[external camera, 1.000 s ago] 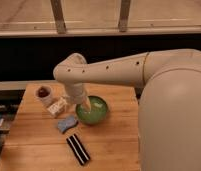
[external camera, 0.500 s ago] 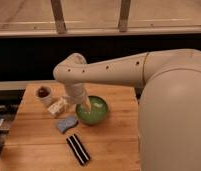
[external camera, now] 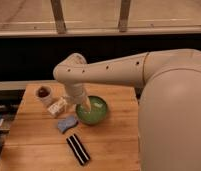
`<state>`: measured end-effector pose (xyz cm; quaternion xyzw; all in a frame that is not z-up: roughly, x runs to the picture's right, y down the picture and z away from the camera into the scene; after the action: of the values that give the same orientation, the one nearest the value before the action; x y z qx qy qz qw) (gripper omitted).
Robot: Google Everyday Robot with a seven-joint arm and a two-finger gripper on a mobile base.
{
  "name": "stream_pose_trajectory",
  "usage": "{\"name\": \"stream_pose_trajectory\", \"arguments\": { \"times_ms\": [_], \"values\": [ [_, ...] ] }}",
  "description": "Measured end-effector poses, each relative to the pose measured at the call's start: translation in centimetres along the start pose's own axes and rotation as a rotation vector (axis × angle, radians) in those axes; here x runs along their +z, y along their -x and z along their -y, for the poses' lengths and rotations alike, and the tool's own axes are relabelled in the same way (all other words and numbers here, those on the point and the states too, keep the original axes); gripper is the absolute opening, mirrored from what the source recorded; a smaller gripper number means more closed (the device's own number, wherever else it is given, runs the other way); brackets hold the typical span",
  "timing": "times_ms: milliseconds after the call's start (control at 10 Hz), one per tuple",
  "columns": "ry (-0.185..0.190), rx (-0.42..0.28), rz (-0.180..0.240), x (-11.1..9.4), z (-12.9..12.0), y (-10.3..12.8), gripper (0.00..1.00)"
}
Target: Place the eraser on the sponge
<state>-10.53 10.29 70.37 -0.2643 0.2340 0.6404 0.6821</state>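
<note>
No movement is noted since the earlier frames: arm, gripper and all tabletop items are found in the same places. The white arm is reached in from the right, bent at the elbow above the table's back left part, and the forearm is angled down to the right. The gripper is held well above the table, seen against the left inner side of the green bowl, and its claw is read as released, with nothing grasped; the fingers themselves are poorly made out against the bowl. The eraser, black with white lengthwise stripes, is laid flat on the wooden table near the front edge, angled diagonally and untouched. The sponge, a light-blue pad, is laid between the eraser and the bowl, just left of the bowl and apart from the eraser. A small white box is seen behind the sponge, left of the bowl. A white cup with dark contents is placed just behind and left of the box. The eraser is not yet set on the sponge.
</note>
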Motion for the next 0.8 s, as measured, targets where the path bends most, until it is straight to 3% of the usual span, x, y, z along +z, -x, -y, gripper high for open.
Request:
{"name": "stream_pose_trajectory", "arguments": {
  "times_ms": [400, 800],
  "values": [
    [0.001, -0.051, -0.022, 1.2, -1.7, -1.2, 0.65],
    [0.001, -0.08, -0.066, 3.8, -2.9, -3.1, 0.65]
  ]
}}
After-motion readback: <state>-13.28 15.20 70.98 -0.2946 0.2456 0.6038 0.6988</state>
